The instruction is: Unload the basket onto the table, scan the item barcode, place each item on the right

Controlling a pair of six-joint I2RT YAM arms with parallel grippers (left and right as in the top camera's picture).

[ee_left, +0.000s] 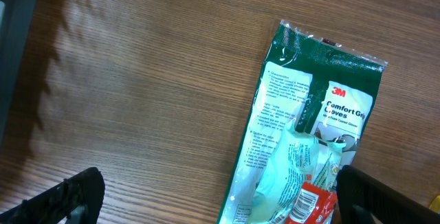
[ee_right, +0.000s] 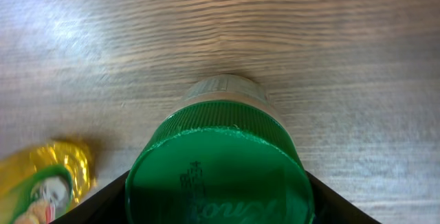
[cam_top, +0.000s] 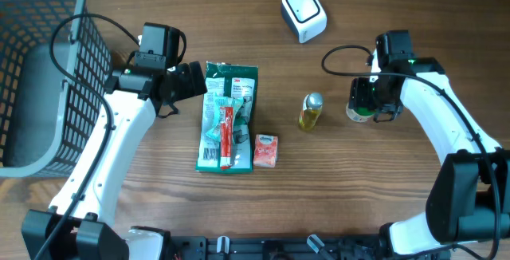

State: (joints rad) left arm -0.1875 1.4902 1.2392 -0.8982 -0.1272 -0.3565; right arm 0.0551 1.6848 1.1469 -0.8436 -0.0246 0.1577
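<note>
A jar with a green lid (ee_right: 218,176) stands on the wooden table at the right, and my right gripper (ee_right: 218,200) is shut on it, one black finger (ee_right: 103,203) pressed against each side of the lid. From overhead the jar (cam_top: 360,110) is mostly hidden under that gripper (cam_top: 368,99). The white barcode scanner (cam_top: 304,13) sits at the back, left of the right arm. My left gripper (ee_left: 220,189) hangs open above the left edge of a green 3M glove pack (ee_left: 323,107) and holds nothing.
A red tube (cam_top: 225,132) lies on the glove pack (cam_top: 229,92), with a small orange tissue pack (cam_top: 265,150) beside it. A yellow bottle (cam_top: 310,111) stands between the packs and the jar. A grey wire basket (cam_top: 48,68) fills the left side.
</note>
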